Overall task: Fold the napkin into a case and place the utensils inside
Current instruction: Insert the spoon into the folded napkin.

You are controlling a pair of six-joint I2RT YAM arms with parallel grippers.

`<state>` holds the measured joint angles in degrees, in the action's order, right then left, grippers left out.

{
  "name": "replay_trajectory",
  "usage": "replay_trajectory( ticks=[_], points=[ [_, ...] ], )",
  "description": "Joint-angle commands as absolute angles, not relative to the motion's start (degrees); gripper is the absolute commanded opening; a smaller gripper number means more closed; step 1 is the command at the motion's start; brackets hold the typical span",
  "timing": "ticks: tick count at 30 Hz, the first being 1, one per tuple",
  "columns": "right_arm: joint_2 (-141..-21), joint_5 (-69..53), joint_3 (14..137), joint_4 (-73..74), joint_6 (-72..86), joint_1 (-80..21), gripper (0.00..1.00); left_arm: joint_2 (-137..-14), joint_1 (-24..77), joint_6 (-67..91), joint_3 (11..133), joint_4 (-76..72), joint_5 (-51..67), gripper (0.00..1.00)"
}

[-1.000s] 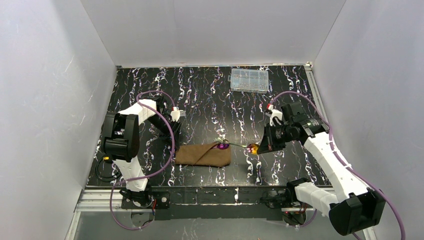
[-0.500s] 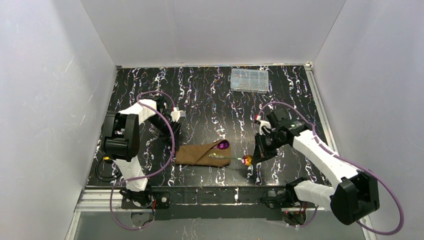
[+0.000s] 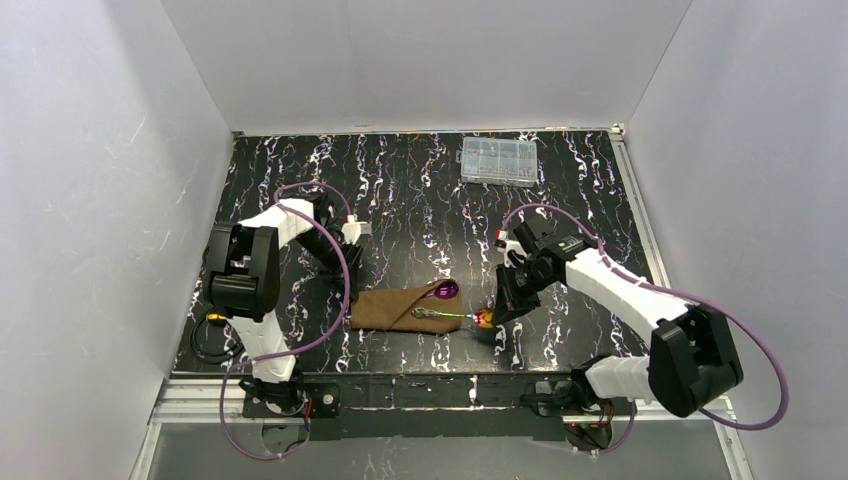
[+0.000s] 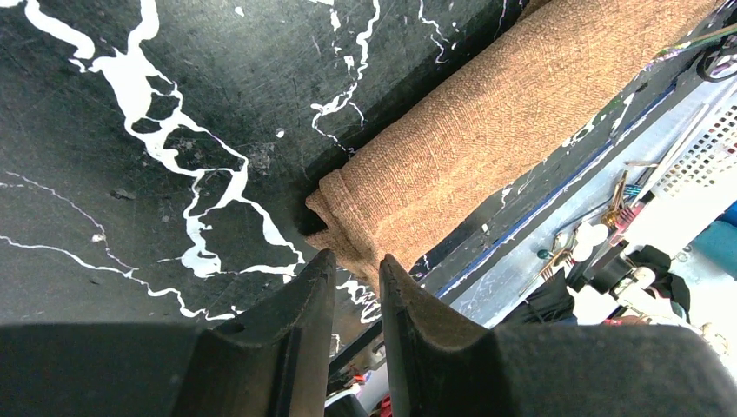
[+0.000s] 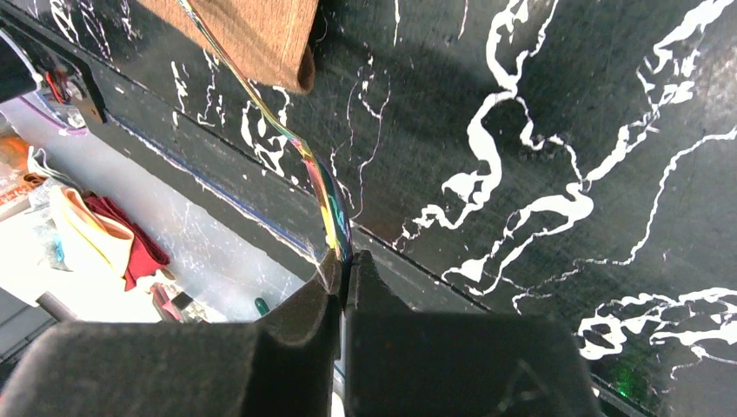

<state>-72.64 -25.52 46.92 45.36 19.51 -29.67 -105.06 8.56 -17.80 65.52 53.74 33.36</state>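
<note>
The brown napkin (image 3: 395,310) lies folded into a long strip near the table's front; it also shows in the left wrist view (image 4: 487,130). My left gripper (image 3: 351,300) sits at its left end, and the jaws there (image 4: 352,265) are nearly shut but empty by the napkin's folded corner. A purple-headed utensil (image 3: 447,290) pokes out of the napkin's right end. My right gripper (image 3: 492,312) is shut on the gold-orange-headed utensil (image 3: 484,319). That utensil's thin iridescent handle (image 5: 295,143) slants from the shut jaws (image 5: 345,261) to the napkin's open right end (image 5: 252,30).
A clear plastic compartment box (image 3: 497,160) stands at the back of the black marbled table. A metal rail (image 3: 420,388) runs along the front edge just below the napkin. White walls close in the left, right and back.
My right arm has swung left and nearer with the gold-orange utensil, bringing its handle tip onto the napkin's right end. The left arm and napkin have stayed put.
</note>
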Motion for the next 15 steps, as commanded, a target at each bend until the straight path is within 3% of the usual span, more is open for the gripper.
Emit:
replay_trajectory(
  ticks=[1, 15],
  points=[
    [-76.0, -26.6, 48.8, 40.1, 20.4, -30.4, 0.01, -106.2, 8.3, -18.8, 65.5, 53.5, 33.0, 0.24],
    [-87.1, -27.1, 53.9, 29.5, 24.9, -37.4, 0.01, -108.0, 8.3, -19.2, 65.1, 52.2, 32.3, 0.23]
  ],
)
